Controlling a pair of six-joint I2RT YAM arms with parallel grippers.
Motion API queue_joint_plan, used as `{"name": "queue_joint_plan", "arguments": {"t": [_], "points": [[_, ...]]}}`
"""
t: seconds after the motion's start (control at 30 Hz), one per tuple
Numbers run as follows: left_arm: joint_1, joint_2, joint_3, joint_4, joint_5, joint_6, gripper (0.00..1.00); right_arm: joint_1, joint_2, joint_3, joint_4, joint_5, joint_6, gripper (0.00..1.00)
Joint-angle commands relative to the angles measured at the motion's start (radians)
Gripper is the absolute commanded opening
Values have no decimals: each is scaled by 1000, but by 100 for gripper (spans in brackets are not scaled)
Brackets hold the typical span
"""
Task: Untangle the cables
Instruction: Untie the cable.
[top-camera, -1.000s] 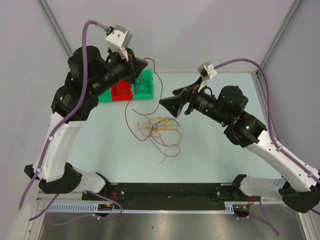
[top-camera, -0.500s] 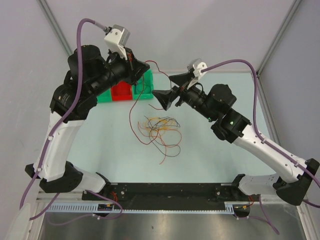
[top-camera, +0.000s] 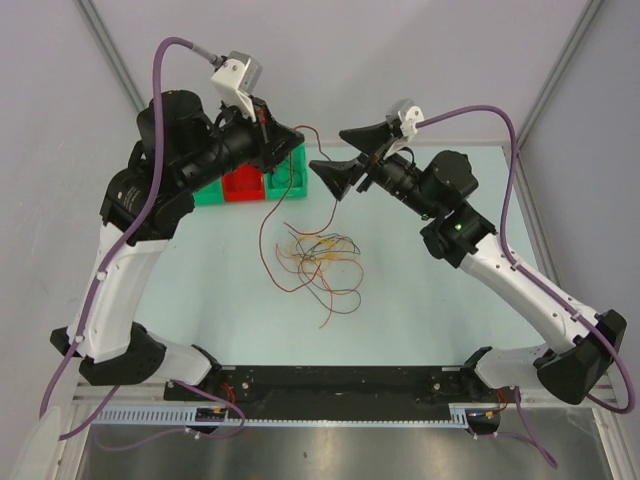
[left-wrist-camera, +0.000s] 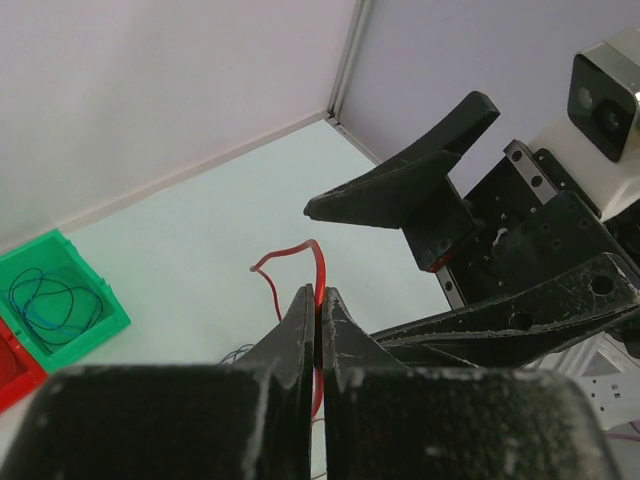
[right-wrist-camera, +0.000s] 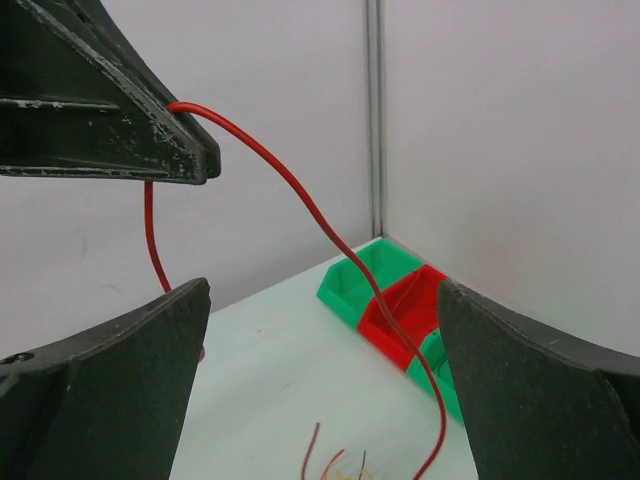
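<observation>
**Left gripper (left-wrist-camera: 318, 297) clamped shut on a red cable (left-wrist-camera: 296, 252); right gripper (right-wrist-camera: 322, 300) spread wide beside it.**

In the left wrist view the left fingertips meet at lower centre with the red cable pinched between them. Its short end curls upward and to the left. In the right wrist view the red cable descends from the upper left through the gap between the parted right fingers; whether it touches them cannot be told. In the top view both grippers hang at upper centre, tips close together, above the pale table (top-camera: 430, 300). The red cable drops in long loops to the remaining cables (top-camera: 318, 255), tangled at frame centre. Green and red bins (top-camera: 288, 178) sit at upper left, and one green bin (left-wrist-camera: 105, 300) holds a coiled dark-blue wire.
</observation>
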Motion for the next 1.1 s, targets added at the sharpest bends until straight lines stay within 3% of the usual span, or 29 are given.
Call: {"name": "queue_joint_plan", "arguments": {"t": [0.0, 0.23, 0.9, 1.07], "points": [[3, -22, 10, 15, 38, -23, 0, -46, 7, 8, 106, -165, 83, 100], [3, -24, -23, 51, 55, -38, 0, -37, 33, 8, 126, -268, 159, 100], [5, -39, -90, 143, 11, -73, 0, 103, 70, 8, 66, -116, 93, 100], [5, -41, -92, 154, -14, -81, 0, 123, 76, 6, 42, -72, 84, 93]]}}
